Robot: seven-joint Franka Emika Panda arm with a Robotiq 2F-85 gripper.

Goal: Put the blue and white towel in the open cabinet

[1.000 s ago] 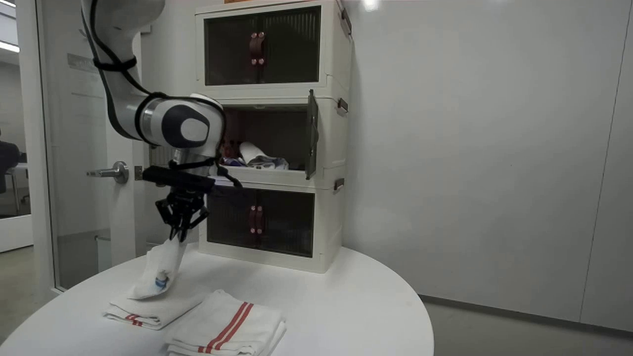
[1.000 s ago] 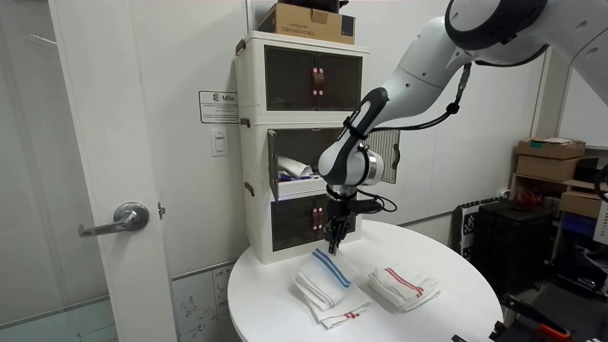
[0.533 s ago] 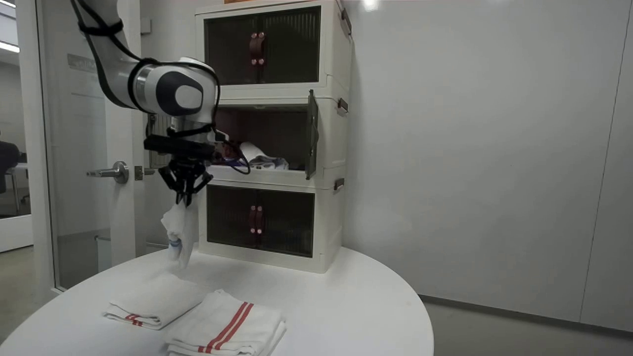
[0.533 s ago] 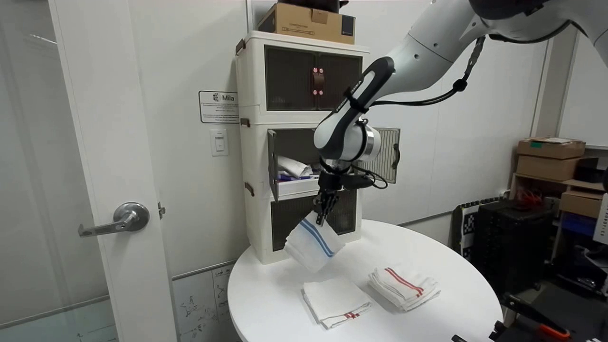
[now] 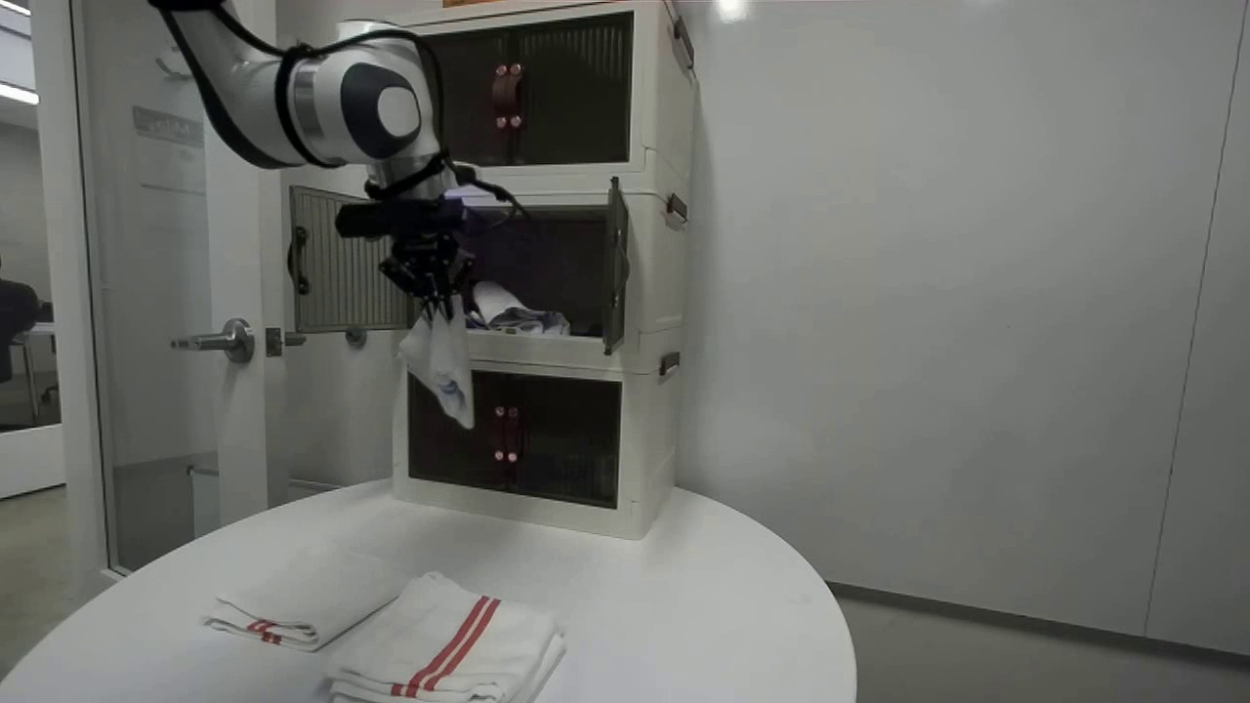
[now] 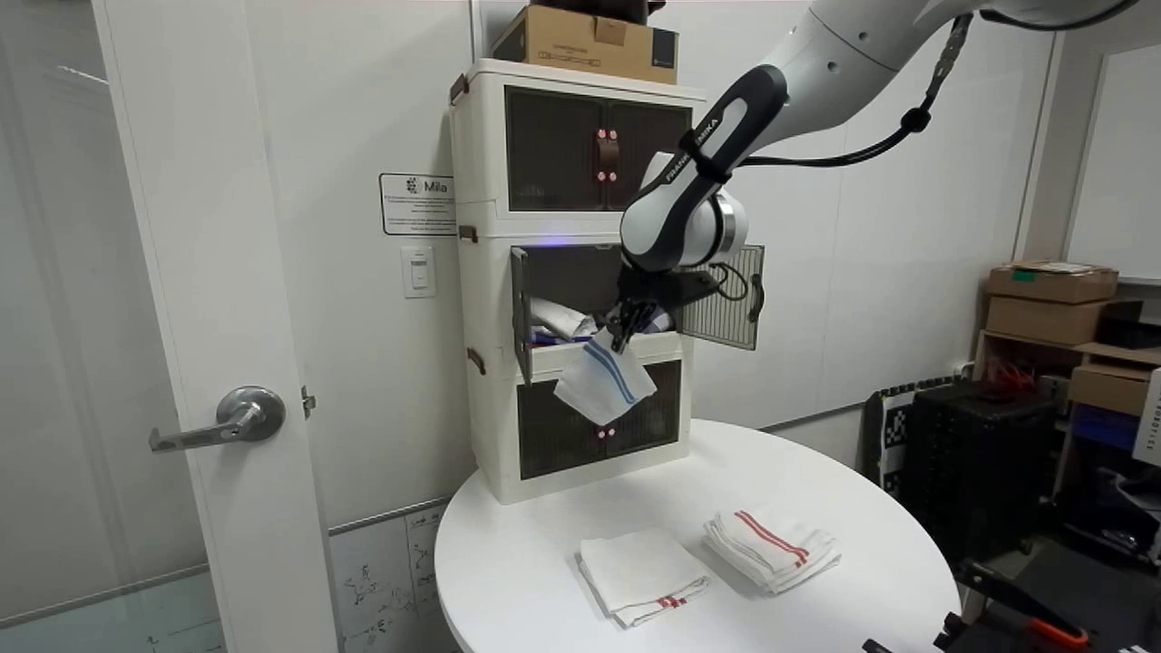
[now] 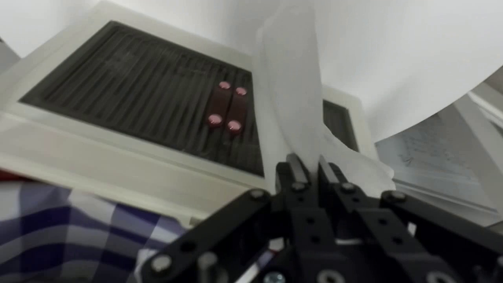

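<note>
The blue and white towel hangs from my gripper, white with blue stripes, in both exterior views (image 5: 439, 363) (image 6: 602, 388). Its pale folds stretch away from the fingertips in the wrist view (image 7: 292, 78). My gripper (image 5: 439, 307) is shut on the towel's upper end, also seen in the wrist view (image 7: 308, 159). It is at the height of the open cabinet (image 5: 576, 249), in front of its lower lip. The towel hangs below that lip, before the bottom compartment. The arm hides part of the opening in both exterior views.
The open doors stand out at both sides of the opening (image 6: 521, 308) (image 6: 730, 295). Inside lie a rolled white cloth (image 6: 562, 319) and a checked cloth (image 7: 78, 236). Two folded red-striped towels (image 5: 308, 591) (image 5: 454, 640) lie on the round white table (image 5: 703, 615).
My gripper has lifted the blue and white towel off the red-striped towel beneath it. It has risen from table level to the middle compartment and moved toward the cabinet.
</note>
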